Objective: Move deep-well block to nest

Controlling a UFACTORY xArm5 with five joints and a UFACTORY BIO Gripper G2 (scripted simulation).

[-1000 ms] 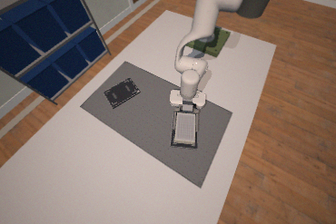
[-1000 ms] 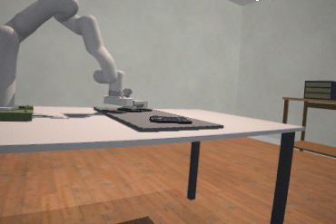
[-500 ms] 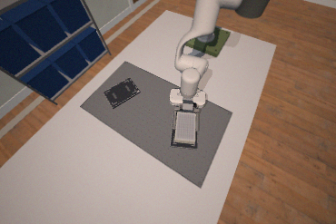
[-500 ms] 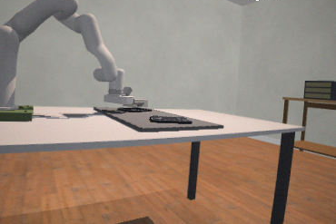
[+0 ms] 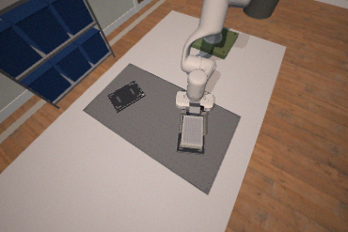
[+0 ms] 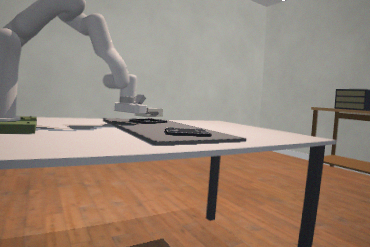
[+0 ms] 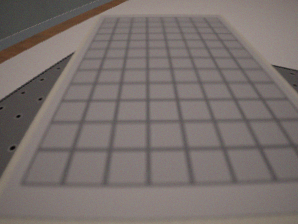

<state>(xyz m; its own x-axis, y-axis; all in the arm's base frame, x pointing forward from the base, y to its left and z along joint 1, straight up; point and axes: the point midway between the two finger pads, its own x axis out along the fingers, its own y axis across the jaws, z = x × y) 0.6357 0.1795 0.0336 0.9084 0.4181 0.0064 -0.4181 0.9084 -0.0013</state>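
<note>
The pale deep-well block hangs level, a little above nest N1. A small gap shows under it in the exterior view. My gripper is shut on the block, at the end nearer the arm. The block fills most of the wrist view, its wells in straight rows; the fingers are outside that view. The cut-off corner cannot be made out. Nest N2 is a dark, empty frame, at the left in the top view and nearer the camera in the exterior view.
Both nests are on the dark perforated mat, which lies on the white table. A green plate is at the arm's base. A rack of blue bins stands beyond the table's edge.
</note>
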